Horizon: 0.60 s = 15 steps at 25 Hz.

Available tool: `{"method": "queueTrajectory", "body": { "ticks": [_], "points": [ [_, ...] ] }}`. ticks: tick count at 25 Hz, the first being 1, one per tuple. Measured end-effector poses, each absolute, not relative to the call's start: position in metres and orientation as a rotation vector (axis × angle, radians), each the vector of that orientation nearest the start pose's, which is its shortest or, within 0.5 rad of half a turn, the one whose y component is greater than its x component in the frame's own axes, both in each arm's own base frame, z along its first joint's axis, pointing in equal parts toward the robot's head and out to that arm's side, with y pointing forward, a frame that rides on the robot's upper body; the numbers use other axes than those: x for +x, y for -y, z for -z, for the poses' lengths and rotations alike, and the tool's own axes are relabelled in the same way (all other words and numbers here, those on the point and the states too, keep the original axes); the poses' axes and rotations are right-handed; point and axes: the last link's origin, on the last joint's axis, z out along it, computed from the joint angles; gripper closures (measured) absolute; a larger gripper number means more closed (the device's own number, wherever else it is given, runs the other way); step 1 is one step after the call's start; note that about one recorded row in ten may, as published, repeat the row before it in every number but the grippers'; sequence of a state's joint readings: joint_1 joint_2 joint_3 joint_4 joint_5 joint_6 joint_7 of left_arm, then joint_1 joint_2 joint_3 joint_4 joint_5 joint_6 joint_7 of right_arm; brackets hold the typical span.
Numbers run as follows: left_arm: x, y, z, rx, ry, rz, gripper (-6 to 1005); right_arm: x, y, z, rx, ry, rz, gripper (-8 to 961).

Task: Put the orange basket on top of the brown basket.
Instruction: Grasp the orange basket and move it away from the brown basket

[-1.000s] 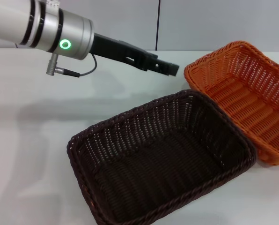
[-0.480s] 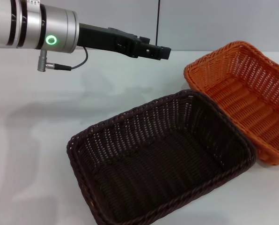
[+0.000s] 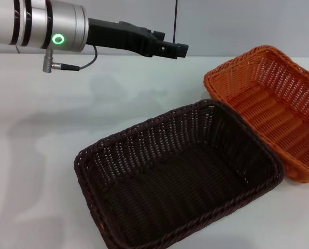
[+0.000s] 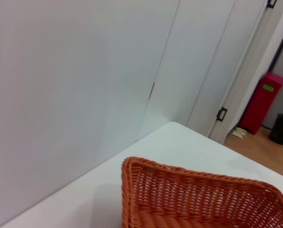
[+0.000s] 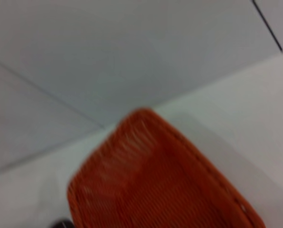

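The orange basket sits on the white table at the right. It also shows in the left wrist view and, blurred, in the right wrist view. The brown basket sits in front of it toward the middle, its far right corner touching or nearly touching the orange one. Both baskets are empty. My left gripper hangs in the air above the table's back, left of the orange basket and clear of it. My right gripper is out of view.
The white table spreads to the left of the baskets. A pale panelled wall rises behind the table. A red bin stands far off on the floor in the left wrist view.
My left arm has risen and drawn back to the left, away from the orange basket. The baskets have not moved.
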State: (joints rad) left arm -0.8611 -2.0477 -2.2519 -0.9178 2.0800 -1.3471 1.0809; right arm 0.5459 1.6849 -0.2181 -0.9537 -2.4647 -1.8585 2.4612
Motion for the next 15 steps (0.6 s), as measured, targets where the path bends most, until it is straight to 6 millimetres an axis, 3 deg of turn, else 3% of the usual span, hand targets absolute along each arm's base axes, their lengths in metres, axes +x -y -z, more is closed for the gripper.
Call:
{"method": "queueTrajectory", "body": {
  "ticks": [8,12,15],
  "points": [
    [-0.126,-0.442,-0.040,-2.580,0.704,0.617,186,0.326,-0.328,-0.224,-1.942,-1.850,-0.292,121],
    [-0.134,-0.442,-0.045,-2.504,0.678,0.741,186,0.331,-0.327,-0.214,-1.918,-1.888,-0.291,121],
    [-0.134,-0.442,-0.045,-2.504,0.678,0.741,186,0.333,-0.328,-0.204,-1.918,-1.905,-0.299,122]
  ]
}}
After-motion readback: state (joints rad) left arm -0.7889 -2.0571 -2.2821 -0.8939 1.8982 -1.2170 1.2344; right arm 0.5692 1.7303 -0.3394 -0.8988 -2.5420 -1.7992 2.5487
